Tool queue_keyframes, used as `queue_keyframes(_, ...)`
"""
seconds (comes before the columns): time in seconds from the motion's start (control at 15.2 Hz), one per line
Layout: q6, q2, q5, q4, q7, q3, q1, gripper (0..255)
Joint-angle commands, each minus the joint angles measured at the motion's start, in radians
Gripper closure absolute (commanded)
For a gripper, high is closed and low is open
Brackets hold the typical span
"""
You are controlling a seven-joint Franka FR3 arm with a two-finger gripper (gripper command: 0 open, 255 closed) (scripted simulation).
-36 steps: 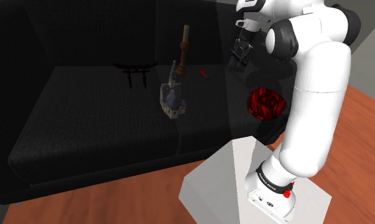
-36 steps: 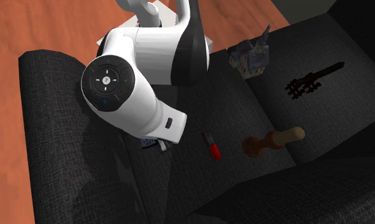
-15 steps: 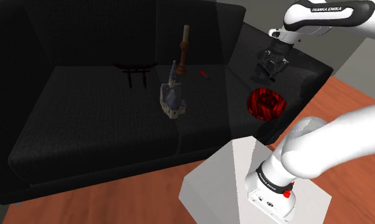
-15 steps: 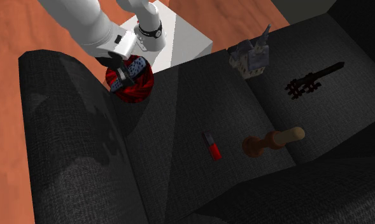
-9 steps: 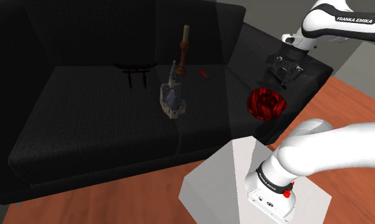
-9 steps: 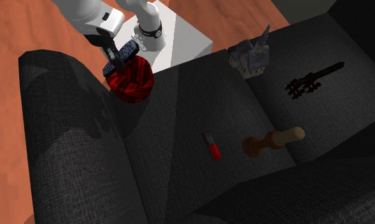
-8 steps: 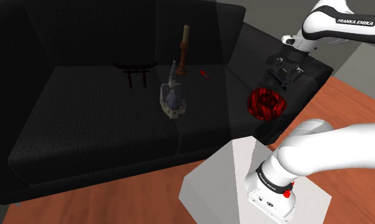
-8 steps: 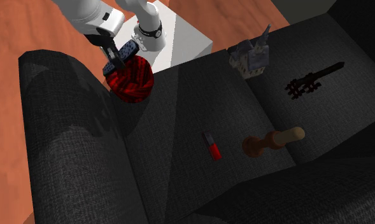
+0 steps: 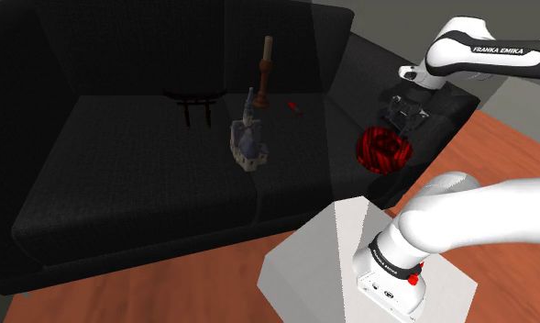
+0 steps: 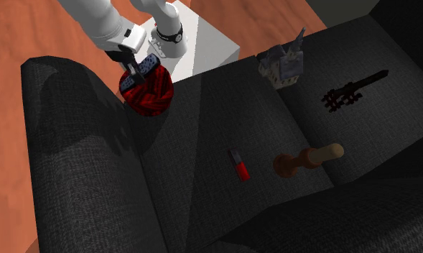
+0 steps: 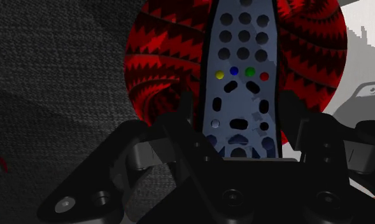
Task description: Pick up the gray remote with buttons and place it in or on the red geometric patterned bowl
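The gray remote [image 11: 242,76], with dark buttons and a row of coloured ones, is clasped between my black fingers [image 11: 184,121]. My gripper [image 11: 240,130] is shut on its near end. Directly beneath it lies the red bowl [image 11: 163,57] with black zigzag bands. In the second exterior view the gripper [image 10: 138,68] holds the remote [image 10: 148,65] just above the bowl [image 10: 146,95], which sits on the dark sofa seat beside the armrest. From the shoulder camera, the gripper [image 9: 404,114] hangs close over the bowl [image 9: 383,150].
On the dark sofa [image 9: 139,183] stand a small castle-like figure [image 9: 247,139], a wooden candlestick-like piece [image 9: 263,72], a little red item [image 9: 295,108] and a dark rack [image 9: 196,101]. The white stand [image 9: 332,266] sits on the reddish floor [image 9: 524,183] near the bowl.
The arm swung the remote across the sofa to the bowl. Over the last half second the gripper sank lower, closer over the bowl's middle.
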Motion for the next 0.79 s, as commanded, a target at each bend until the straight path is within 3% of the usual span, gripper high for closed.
queue_keyframes(0.0, 0.029, 0.009, -0.008, -0.019, -0.002, -0.016, 0.001, 255)
queue_keyframes(0.66, 0.065, 0.018, -0.018, -0.044, -0.001, -0.033, 0.001, 255)
queue_keyframes(0.73, 0.065, 0.018, -0.018, -0.044, -0.001, -0.033, 0.001, 0)
